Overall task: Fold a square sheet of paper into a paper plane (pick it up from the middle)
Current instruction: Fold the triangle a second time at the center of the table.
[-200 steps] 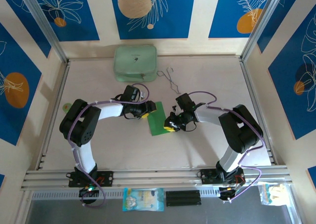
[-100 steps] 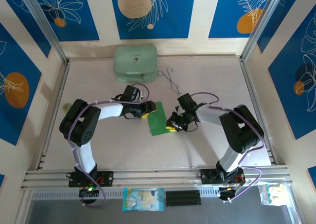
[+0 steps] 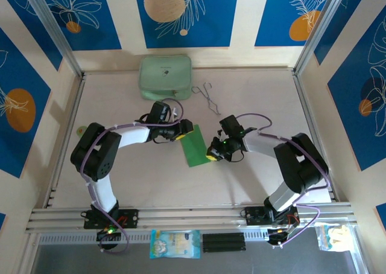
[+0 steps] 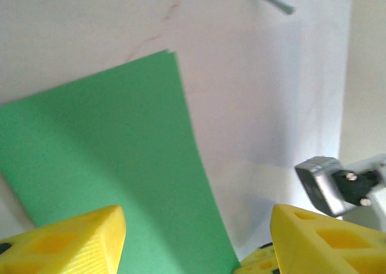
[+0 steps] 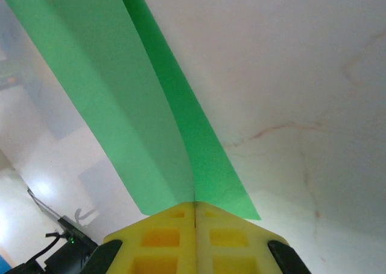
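The square sheet of paper (image 3: pixel 194 146) is bright green and lies mid-table between the two arms. My right gripper (image 3: pixel 211 155) is shut on its right edge. In the right wrist view the yellow fingers (image 5: pixel 163 238) press together at the gripper (image 5: pixel 194 206), and the paper (image 5: pixel 120 93) rises from them in a raised fold. My left gripper (image 3: pixel 183 131) hovers open over the sheet's upper left. Its wide-apart fingers (image 4: pixel 66 238) frame the paper (image 4: pixel 108 153) at the gripper (image 4: pixel 196 232). A paper plane is out of view.
A pale mint case (image 3: pixel 165 76) sits at the back of the table, with thin wire tongs (image 3: pixel 208 98) to its right. A small green disc (image 3: pixel 81 130) lies near the left rail. Packets (image 3: pixel 175 244) rest on the front ledge below the arm bases.
My right gripper has closed fully on the paper's right edge and shifted slightly right. My left gripper has moved a little up and right, still open. The sheet has turned slightly.
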